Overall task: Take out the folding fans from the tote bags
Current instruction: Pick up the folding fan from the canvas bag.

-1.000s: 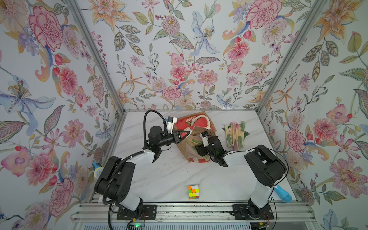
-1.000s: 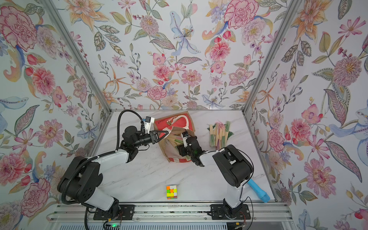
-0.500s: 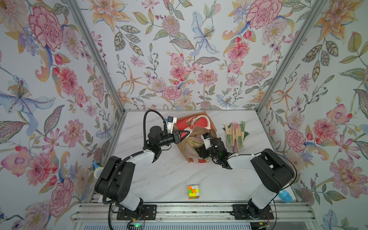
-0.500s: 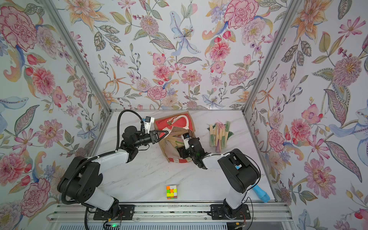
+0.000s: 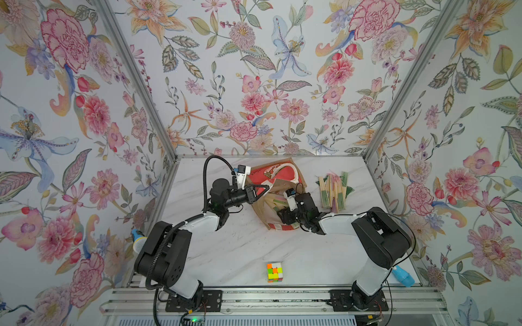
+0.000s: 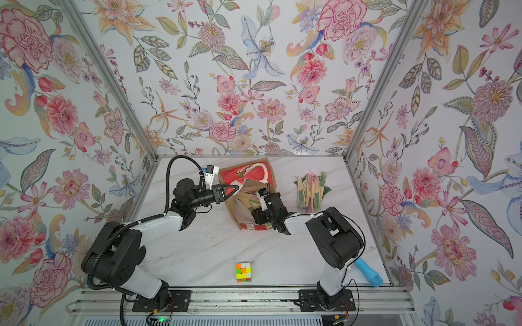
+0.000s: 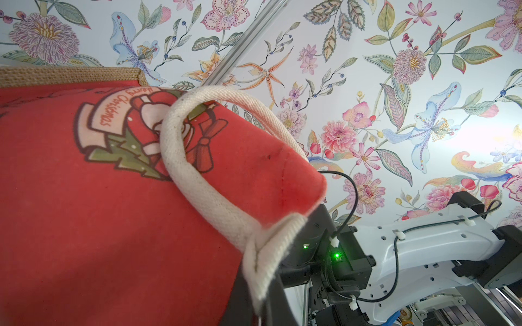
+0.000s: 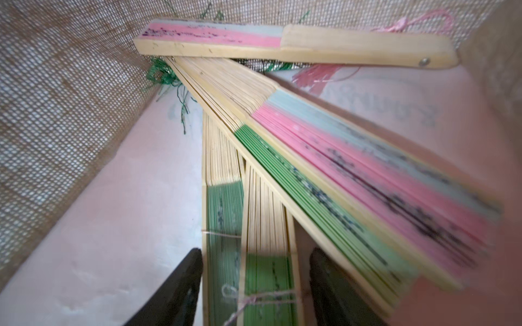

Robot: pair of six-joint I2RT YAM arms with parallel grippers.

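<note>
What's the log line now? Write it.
left gripper: shut on tote bag | right gripper: open, astride green fans inside | fan pile: beside bag

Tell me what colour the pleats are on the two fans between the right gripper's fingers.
Both fans have green pleats, clearest in the right wrist view.

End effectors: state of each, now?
Left end effector: closed on the handle of the tote bag.
Right end effector: open, astride two green folding fans inside the bag.
</note>
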